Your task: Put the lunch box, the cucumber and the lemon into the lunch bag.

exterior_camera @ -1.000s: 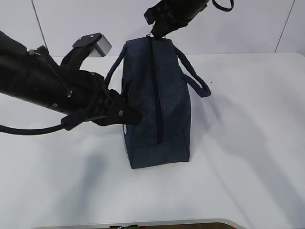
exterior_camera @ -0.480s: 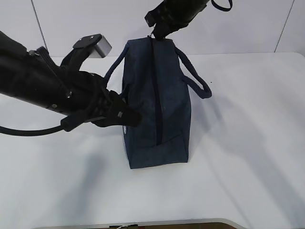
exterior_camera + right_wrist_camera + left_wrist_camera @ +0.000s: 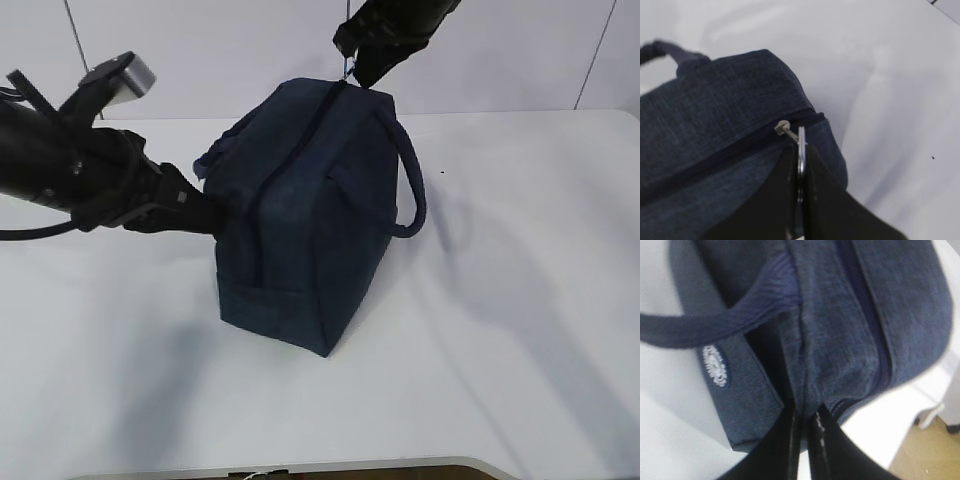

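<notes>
Zipper step in hand, by the look of it: lunch bag zipped along the top, lying skewed on the white table, one corner toward the camera. No lunch box, cucumber or lemon in sight in any view, so presumably inside already or out of frame; impossible to say which.

Right gripper at the far end of the bag, reaching down from above, jaws pressed together on the metal ring pull at the end of the zipper track. Left gripper low and nearly level from the left, jaws nipped on a fold of navy fabric at the bag's side, just beside the small white round logo and under a loop handle.

Next move, as a judgement: a further swivel of the bag, with the left grip carrying its side left and back until the zipper lies stretched left to right, the right grip still holding the pull.
</notes>
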